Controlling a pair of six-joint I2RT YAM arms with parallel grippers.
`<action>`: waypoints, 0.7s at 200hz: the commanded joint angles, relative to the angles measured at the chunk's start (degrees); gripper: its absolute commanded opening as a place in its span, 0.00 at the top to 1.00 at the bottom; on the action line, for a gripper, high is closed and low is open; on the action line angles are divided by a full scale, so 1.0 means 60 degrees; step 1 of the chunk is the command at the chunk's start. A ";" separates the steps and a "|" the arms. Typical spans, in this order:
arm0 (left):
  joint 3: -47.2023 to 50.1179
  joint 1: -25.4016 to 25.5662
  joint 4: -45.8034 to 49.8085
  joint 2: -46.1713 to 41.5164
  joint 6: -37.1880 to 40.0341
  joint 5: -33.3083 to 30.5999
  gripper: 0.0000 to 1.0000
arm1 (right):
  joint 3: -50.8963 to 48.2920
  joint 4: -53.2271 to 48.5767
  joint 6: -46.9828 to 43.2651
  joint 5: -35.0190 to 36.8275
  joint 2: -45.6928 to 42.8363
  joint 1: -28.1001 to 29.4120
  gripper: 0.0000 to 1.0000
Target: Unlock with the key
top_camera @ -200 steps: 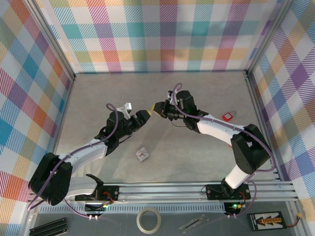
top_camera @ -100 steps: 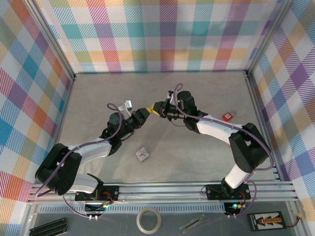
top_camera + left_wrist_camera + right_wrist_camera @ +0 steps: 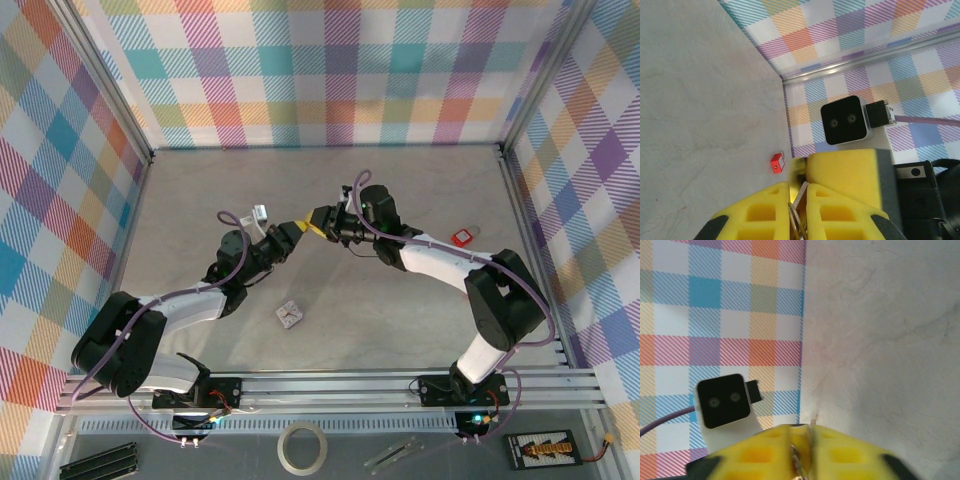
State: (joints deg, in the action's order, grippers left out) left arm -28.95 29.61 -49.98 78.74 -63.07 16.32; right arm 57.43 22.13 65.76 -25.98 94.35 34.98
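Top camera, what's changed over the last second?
The left hand reached forward to meet the right hand and closed on the key, which the right hand also pinches. The red padlock and small grey block stayed put.

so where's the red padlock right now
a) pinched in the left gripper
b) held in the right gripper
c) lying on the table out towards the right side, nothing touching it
C: the red padlock lies alone on the table near its right edge, with nothing touching it.
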 commanded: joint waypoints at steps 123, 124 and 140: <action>-0.0438 0.0369 0.4659 -0.3082 0.3071 -0.0772 1.00 | 0.4515 -1.1048 -0.6221 0.4267 0.2938 -0.7026 0.15; -0.0436 0.0369 0.4678 -0.3100 0.3070 -0.0779 1.00 | 0.4532 -1.1060 -0.6210 0.4276 0.2960 -0.7036 0.15; -0.0340 0.0369 0.4797 -0.3260 0.3063 -0.0875 1.00 | 0.4814 -1.1317 -0.6169 0.4473 0.3313 -0.7122 0.19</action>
State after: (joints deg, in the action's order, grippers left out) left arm -30.04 31.05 -24.47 61.19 -47.11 12.80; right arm 82.67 -41.76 29.06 -0.43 113.03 -7.09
